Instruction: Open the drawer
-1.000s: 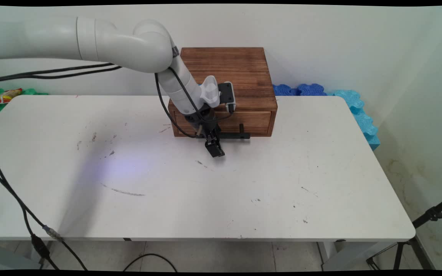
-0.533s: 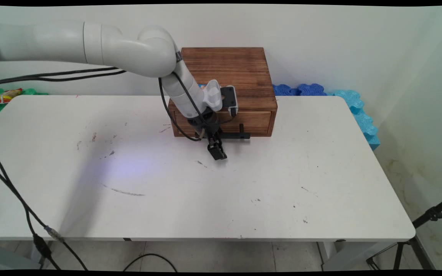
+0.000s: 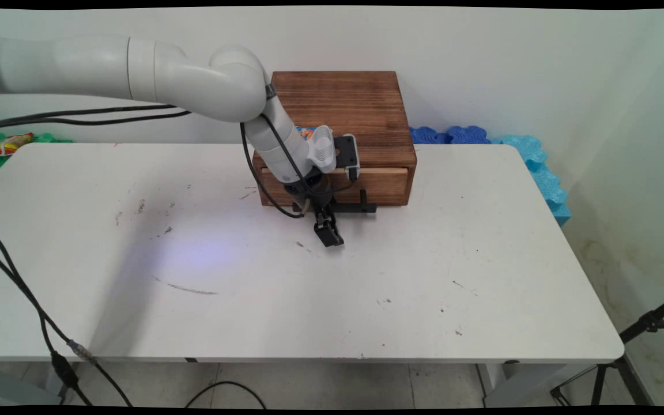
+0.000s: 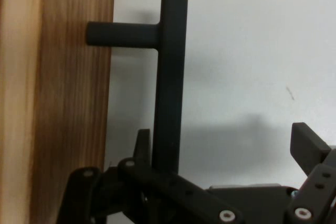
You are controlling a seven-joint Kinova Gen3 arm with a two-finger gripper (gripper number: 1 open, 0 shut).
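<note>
A brown wooden box (image 3: 343,106) stands at the table's (image 3: 366,288) far middle, with one drawer (image 3: 387,184) in its front. The drawer stands a little way out, and a pale strip shows along its top edge. A black bar handle (image 3: 358,207) juts from the drawer front. My gripper (image 3: 329,235) hangs low in front of the box's left half, at the handle's left end. In the hand view the handle bar (image 4: 169,77) runs between the fingers of the open gripper (image 4: 226,142), close against the left finger (image 4: 143,142), with the drawer front (image 4: 68,103) beside it.
Blue foam pieces (image 3: 534,155) lie along the wall at the table's back right corner. A black tripod leg (image 3: 649,325) stands off the right edge. Black cables (image 3: 21,294) hang over the left front. A coloured packet (image 3: 6,144) lies at the far left.
The gripper has shifted slightly towards the table's near side, and the handle has come with it. The drawer has slid out a little, uncovering a pale strip at its top.
</note>
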